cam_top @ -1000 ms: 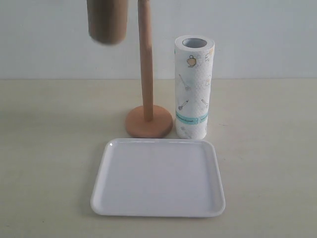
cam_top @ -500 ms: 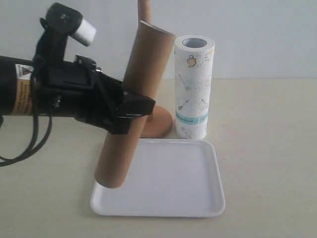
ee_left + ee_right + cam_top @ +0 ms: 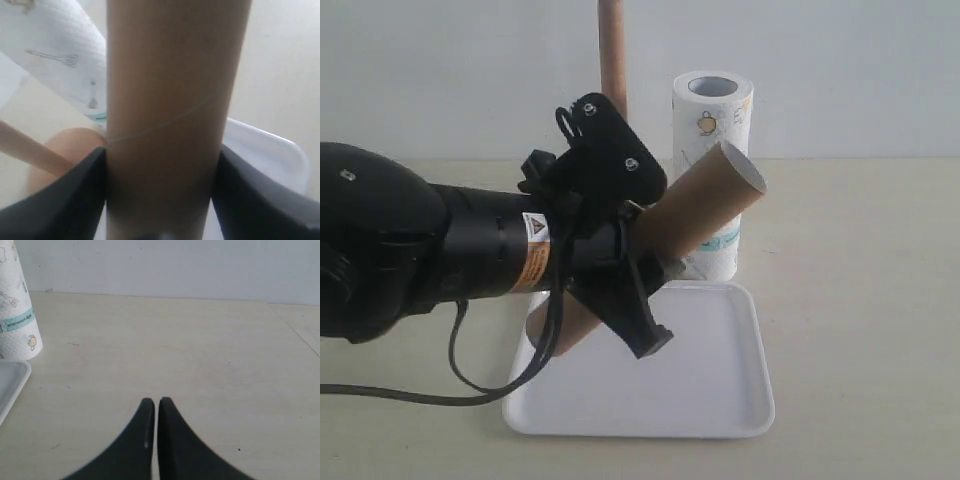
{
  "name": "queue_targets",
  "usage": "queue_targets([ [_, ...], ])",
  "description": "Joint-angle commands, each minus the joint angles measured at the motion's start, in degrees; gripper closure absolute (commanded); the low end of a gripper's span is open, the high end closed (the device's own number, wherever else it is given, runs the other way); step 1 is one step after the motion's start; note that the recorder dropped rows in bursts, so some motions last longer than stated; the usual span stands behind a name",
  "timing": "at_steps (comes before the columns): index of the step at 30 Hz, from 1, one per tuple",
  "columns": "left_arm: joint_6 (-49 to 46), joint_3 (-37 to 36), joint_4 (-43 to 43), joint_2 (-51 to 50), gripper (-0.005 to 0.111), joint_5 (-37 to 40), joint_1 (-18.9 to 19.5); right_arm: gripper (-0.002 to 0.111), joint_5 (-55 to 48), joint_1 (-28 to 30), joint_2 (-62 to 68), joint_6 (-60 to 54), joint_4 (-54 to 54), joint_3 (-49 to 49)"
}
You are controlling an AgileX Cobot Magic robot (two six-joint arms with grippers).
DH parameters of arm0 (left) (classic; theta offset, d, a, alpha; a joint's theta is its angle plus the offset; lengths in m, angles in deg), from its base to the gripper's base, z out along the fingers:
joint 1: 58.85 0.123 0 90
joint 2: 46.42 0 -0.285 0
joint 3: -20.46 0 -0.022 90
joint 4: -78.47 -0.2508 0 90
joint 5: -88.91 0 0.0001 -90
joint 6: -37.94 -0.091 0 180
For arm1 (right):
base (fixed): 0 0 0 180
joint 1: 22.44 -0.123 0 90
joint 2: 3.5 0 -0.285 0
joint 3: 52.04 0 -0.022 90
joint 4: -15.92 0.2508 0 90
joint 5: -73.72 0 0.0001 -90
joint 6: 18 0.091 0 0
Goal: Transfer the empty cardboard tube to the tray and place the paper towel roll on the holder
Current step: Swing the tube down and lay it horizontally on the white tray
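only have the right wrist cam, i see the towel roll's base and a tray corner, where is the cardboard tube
observer: The left gripper grips the empty cardboard tube mid-length, tilted above the tray.
operator: is it down on the tray
observer: Its lower end hangs over the tray's left part; the arm hides any contact.
operator: holder free
observer: Yes, the holder has a bare rod; the paper towel roll stands beside it.

**Tube Clamped Close to the Lens**

The empty cardboard tube (image 3: pixel 170 100) fills the middle, with the left gripper (image 3: pixel 161 150) pressing its dark jaws on both sides. Behind it show the paper towel roll (image 3: pixel 60 65), the holder (image 3: pixel 65 150), the tray (image 3: pixel 270 155) and the pale desk (image 3: pixel 285 60).
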Motion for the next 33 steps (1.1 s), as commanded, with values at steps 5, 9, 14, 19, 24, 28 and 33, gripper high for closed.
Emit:
queue_targets([
  [5,-63.81,16.43,61.34,-0.79,0.103,44.05,-7.61,0.106,0.59,0.18,-0.24,0.25,-0.05,-0.03],
  [9,-80.53,22.62,71.77,-2.54,0.103,52.32,-7.51,0.106,0.59,0.18,-0.24,0.25,-0.05,-0.03],
  [14,-95.40,29.97,75.53,-13.37,0.103,57.73,-6.86,0.106,0.59,0.18,-0.24,0.25,-0.05,-0.03],
  [19,-107.12,44.22,84.47,-26.86,0.103,60.46,-5.23,0.106,0.59,0.18,-0.24,0.25,-0.05,-0.03],
  [24,-112.58,49.47,91.60,-32.63,0.103,61.97,-2.16,0.106,0.59,0.18,-0.24,0.25,-0.05,-0.03],
  [28,-113.86,50.53,91.86,-34.48,0.103,63.14,-0.26,0.106,0.59,0.18,-0.24,0.25,-0.05,-0.03],
  [33,-116.24,50.53,92.20,-35.90,0.103,63.02,0.50,0.106,0.59,0.18,-0.24,0.25,-0.05,-0.03],
])
